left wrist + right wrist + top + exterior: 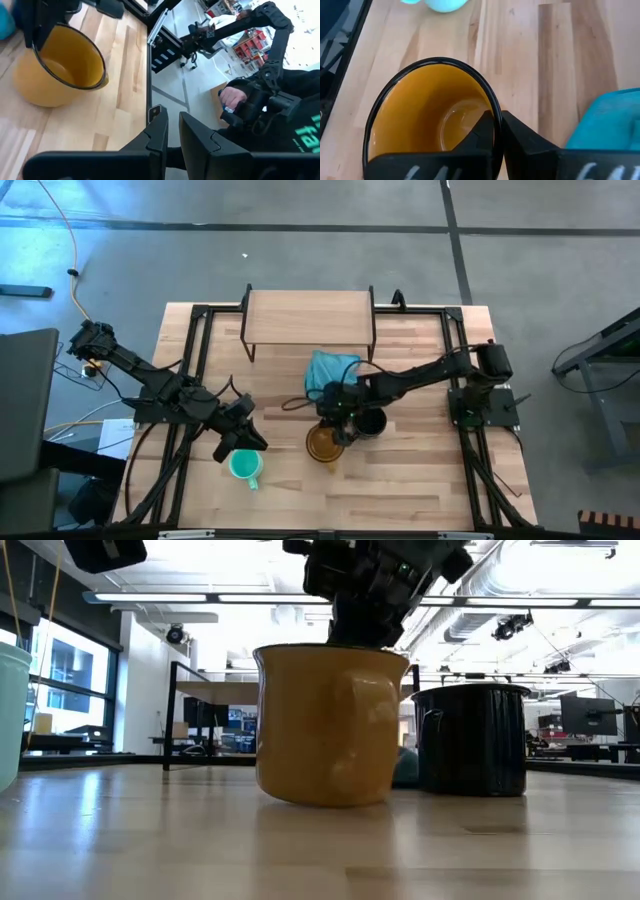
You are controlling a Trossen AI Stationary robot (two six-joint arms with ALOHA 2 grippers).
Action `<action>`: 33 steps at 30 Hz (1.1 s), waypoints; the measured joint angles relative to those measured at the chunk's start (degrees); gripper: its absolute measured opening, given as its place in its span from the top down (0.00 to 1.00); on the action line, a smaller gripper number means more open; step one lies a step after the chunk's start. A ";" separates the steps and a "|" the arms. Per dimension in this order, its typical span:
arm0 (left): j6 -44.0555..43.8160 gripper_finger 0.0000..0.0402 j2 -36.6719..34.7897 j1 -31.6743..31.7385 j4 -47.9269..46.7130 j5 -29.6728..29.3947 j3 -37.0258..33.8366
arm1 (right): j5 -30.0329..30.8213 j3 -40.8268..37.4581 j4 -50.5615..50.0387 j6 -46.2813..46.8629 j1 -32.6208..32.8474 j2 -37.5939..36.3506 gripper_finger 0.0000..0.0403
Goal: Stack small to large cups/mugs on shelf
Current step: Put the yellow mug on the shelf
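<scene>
Right end effector (pixel 496 125) clamped on amber mug (pixel 323 442) rim, mid-bench beside black mug (pixel 370 421). Left end effector (pixel 243 437) nearly shut, empty, above teal mug (pixel 244 467).

Down at table level the teal mug (pixel 8 715) is a sliver, cut by the picture's edge, handle out of sight. The right gripper (pixel 362 635) covers part of the yellow mug's (pixel 325 725) rim, arm cropped above. The cloth (pixel 404 766) barely peeks between yellow and black mug (pixel 470 740). From overhead, the black mug (pixel 372 421) sits half under the arm. The person (pixel 280 115) is cropped.
</scene>
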 joint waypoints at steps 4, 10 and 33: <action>0.00 0.91 0.00 -0.01 -0.47 0.00 0.00 | 0.26 0.00 0.75 0.01 -2.38 0.00 1.00; 0.07 0.91 0.00 0.00 -0.47 0.00 0.00 | 0.43 0.55 3.69 0.94 -4.60 0.02 1.00; 4.01 0.91 -1.07 -10.61 -3.10 -17.27 0.00 | -0.23 22.28 -22.18 -4.16 -9.56 0.03 1.00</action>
